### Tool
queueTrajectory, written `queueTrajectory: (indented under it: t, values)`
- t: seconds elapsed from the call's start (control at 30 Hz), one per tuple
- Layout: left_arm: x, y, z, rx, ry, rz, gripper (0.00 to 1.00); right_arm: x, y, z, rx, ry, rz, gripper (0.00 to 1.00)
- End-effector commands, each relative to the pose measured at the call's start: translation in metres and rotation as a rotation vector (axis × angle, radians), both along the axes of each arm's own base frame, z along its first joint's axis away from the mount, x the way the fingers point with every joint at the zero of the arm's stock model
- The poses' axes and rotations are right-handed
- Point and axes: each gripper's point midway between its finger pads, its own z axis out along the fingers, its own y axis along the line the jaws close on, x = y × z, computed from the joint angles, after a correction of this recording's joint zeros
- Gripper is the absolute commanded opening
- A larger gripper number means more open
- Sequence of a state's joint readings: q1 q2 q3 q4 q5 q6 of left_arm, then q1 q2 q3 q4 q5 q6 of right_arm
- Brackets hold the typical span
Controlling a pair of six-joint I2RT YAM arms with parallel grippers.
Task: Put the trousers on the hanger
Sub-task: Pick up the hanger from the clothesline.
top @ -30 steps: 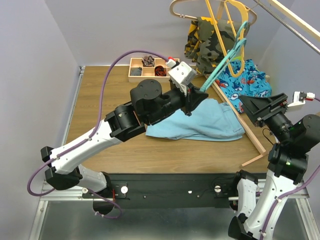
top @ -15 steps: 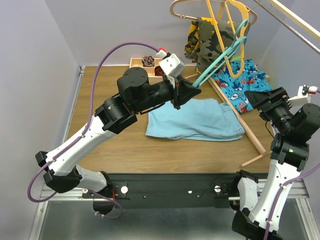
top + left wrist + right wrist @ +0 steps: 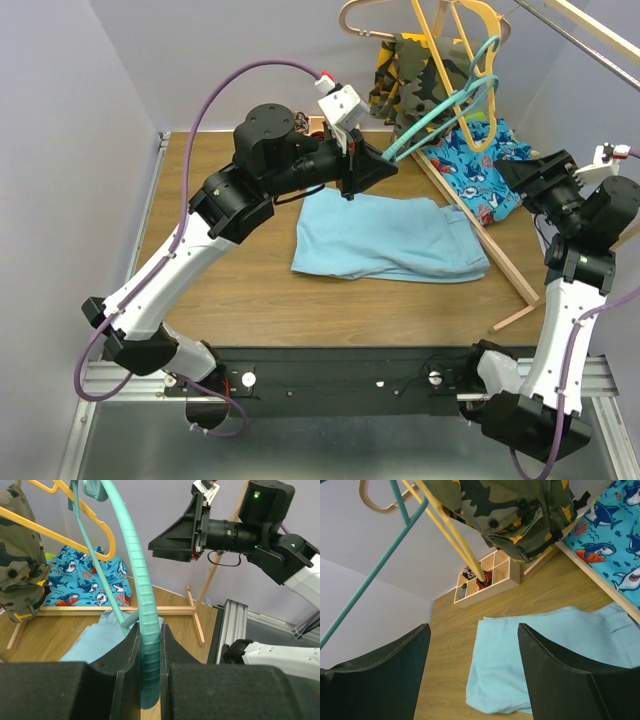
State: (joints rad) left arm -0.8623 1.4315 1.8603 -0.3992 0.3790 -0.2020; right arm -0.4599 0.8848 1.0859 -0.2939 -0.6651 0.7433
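Since the earlier frame the left arm has barely moved; left jaws are clamped on the thin teal plastic hanger. Sky-blue cloth trousers lie flat on the wooden counter: limp and light, so I'd pinch an edge. Camouflage garment and yellow hanger crowd the hook. Right jaws are apart and empty.

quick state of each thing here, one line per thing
trousers: lying flat on the table, not on any hanger
hanger: tilted in the air, lower end clamped in the left pincer
left pincer: shut on the hanger
right pincer: open, empty, held above the table
camouflage garment: hanging up
shark-print cloth: crumpled at the table's far right
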Motion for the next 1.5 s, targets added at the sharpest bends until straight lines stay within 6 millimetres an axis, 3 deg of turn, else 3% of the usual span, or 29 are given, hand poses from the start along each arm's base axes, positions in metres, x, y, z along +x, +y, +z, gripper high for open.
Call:
queueTrajectory:
  t: [0.0, 0.07, 0.1, 0.2, 0.63, 0.8, 1.13, 1.47]
  values:
    - [0.001, 0.008, 0.007, 0.007, 0.019, -0.031, 0.0, 0.024, 0.01, 0.007, -0.061, -0.057, 0.056, 0.78]
    - [0.007, 0.011, 0.009, 0.011, 0.029, -0.02, 0.0, 0.036, 0.015, 0.005, -0.092, -0.052, 0.052, 0.78]
    - [0.008, 0.012, 0.01, 0.012, 0.033, -0.015, 0.0, 0.04, 0.032, 0.004, -0.101, -0.05, 0.093, 0.78]
    - [0.014, 0.016, 0.012, 0.023, 0.046, 0.0, 0.0, 0.052, 0.045, -0.002, -0.118, -0.032, 0.082, 0.78]
    - [0.011, 0.04, 0.009, 0.056, 0.087, 0.033, 0.0, 0.052, 0.024, -0.003, -0.178, -0.013, -0.042, 0.8]
    - [0.01, 0.041, 0.005, 0.051, 0.096, 0.031, 0.0, 0.058, 0.032, 0.0, -0.183, -0.029, 0.012, 0.77]
    - [0.008, 0.043, 0.013, 0.024, 0.101, 0.025, 0.0, 0.066, 0.065, 0.03, -0.17, -0.147, 0.141, 0.7]
    - [0.011, 0.036, 0.015, 0.012, 0.115, -0.006, 0.0, 0.089, 0.07, 0.033, -0.19, -0.169, 0.144, 0.68]
